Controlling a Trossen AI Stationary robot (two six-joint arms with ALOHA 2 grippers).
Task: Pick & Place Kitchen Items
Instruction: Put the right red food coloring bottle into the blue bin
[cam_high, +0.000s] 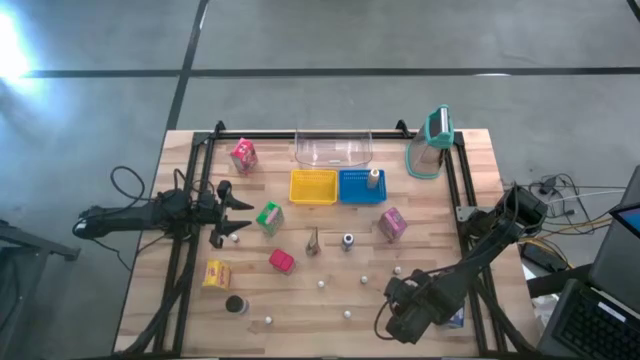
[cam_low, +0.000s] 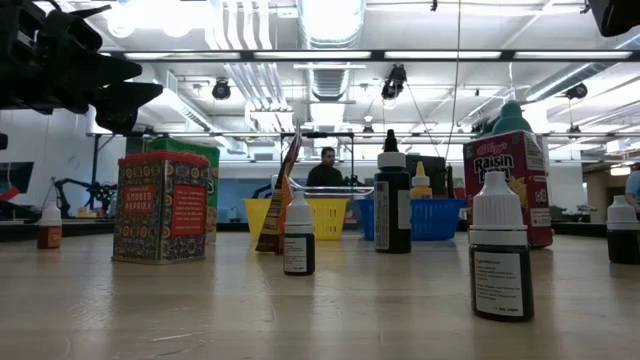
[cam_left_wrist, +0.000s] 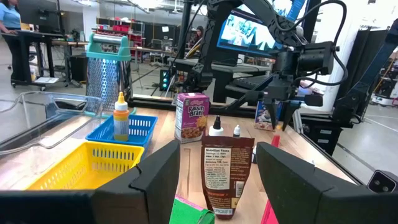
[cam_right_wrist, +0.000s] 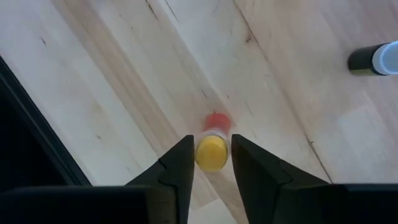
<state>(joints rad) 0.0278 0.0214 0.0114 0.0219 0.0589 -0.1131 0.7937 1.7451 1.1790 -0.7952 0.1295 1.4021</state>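
My right gripper (cam_right_wrist: 212, 152) points down over the table's near right part (cam_high: 400, 300), shut on a small bottle with a red body and a yellow cap (cam_right_wrist: 211, 151) that stands on the wood. My left gripper (cam_left_wrist: 217, 180) waits open and level at the table's left (cam_high: 238, 215), touching nothing. Pink (cam_high: 243, 155), green (cam_high: 269, 217), yellow (cam_high: 217, 273), red (cam_high: 282, 261) and purple (cam_high: 392, 224) cartons stand scattered on the table. A brown pouch (cam_high: 313, 241), a dark bottle (cam_high: 348, 241), small dark bottles with white caps (cam_high: 321, 284) and a dark disc (cam_high: 235, 304) rest there too. My right gripper pinches the bottle's yellow cap (cam_right_wrist: 204, 155) between its two fingers, one on each side. The fingers come from above, pointing steeply down. The red body (cam_right_wrist: 217, 120) shows below the cap toward the tabletop; whether its base is off the wood I cannot tell.
A yellow basket (cam_high: 313, 186) and a blue basket (cam_high: 357, 192) holding a small bottle (cam_high: 375, 178) sit at the far middle, behind them a clear tray (cam_high: 333, 148). A teal-topped grater (cam_high: 432, 140) stands far right. Another dark bottle (cam_right_wrist: 373, 59) is near my right gripper.
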